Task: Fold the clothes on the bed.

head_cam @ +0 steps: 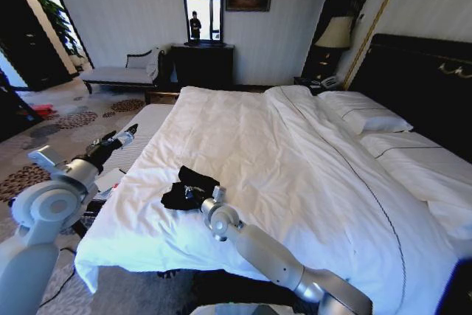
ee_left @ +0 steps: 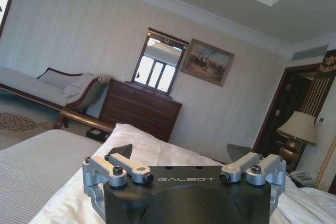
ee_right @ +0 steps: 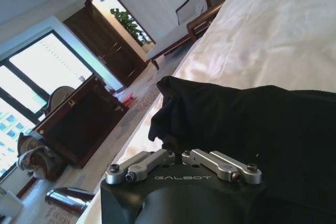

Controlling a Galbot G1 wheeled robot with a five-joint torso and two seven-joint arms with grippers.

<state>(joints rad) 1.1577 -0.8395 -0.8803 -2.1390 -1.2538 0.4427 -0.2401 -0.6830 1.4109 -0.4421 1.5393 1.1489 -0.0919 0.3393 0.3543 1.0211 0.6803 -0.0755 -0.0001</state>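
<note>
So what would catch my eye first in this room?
A crumpled black T-shirt lies on the big white bed, near its foot edge. The right gripper is down on the shirt, fingers closed in the cloth. The left gripper hangs open beyond the bed's left side.

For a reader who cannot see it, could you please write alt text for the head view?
The right tool is down on a crumpled black T-shirt near the foot edge of a large white bed. The left tool is raised beside the bed, over the patterned carpet.
</note>
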